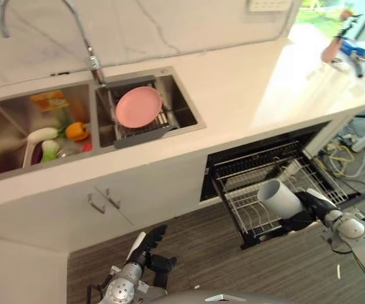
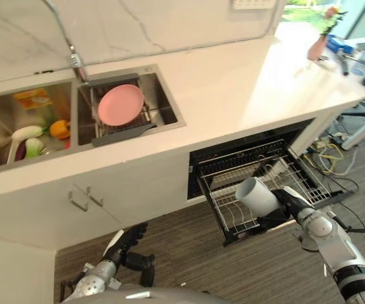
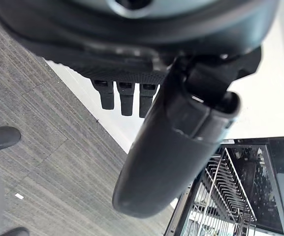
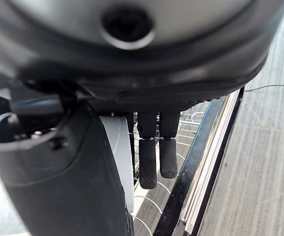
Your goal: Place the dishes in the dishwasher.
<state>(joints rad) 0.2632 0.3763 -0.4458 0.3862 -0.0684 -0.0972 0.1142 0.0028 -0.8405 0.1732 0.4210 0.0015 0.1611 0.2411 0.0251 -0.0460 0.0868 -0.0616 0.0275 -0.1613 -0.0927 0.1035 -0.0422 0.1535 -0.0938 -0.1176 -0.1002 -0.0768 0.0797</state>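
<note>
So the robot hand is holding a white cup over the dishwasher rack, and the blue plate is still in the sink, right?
Almost. The plate is pink, not blue; the left eye view shows it on the rack in the sink. The rest is right: the right robot hand holds the white cup over the dishwasher rack.

A: What does the right hand hold?
B: A cup, over the rack pulled out below the bench.
A: The plate?
B: In the sink, well left, behind the hand.
</note>
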